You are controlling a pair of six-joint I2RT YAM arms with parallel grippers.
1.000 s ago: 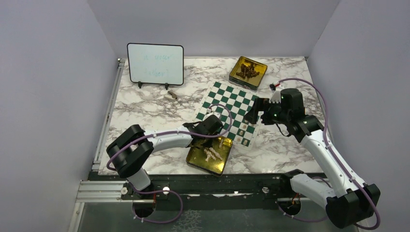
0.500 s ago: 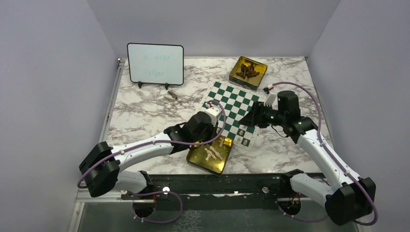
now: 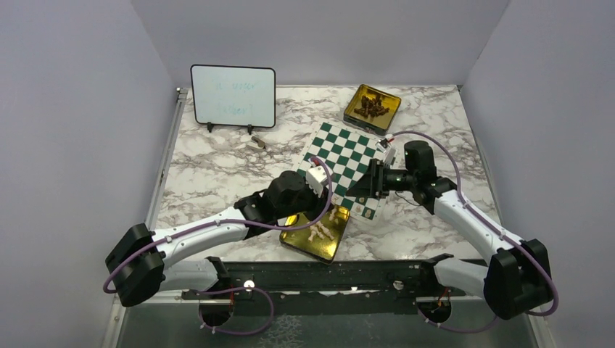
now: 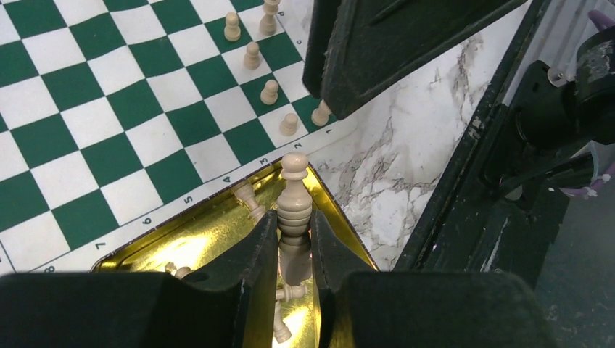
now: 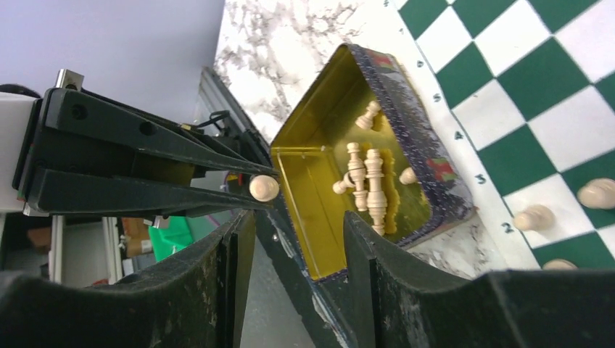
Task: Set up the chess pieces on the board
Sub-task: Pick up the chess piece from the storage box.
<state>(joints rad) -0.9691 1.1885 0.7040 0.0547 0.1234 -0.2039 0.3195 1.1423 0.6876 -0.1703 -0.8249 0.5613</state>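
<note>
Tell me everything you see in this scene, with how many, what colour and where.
marble-patterned table: one, white-grey, under everything
flat checked chessboard: one, green-white, centre
black-framed whiteboard: one, far left
far square gold tin: one, beyond the board
dark brown pieces: heap, uncountable, in it
near square gold tin: one, by the board's near corner
loose cream pieces: about five, lying in it
standing cream pieces: at least six, board edge
small tan object: one, before the whiteboard
left pincer: shut on tall cream chess piece, above near tin
right pincer: open, empty
</note>
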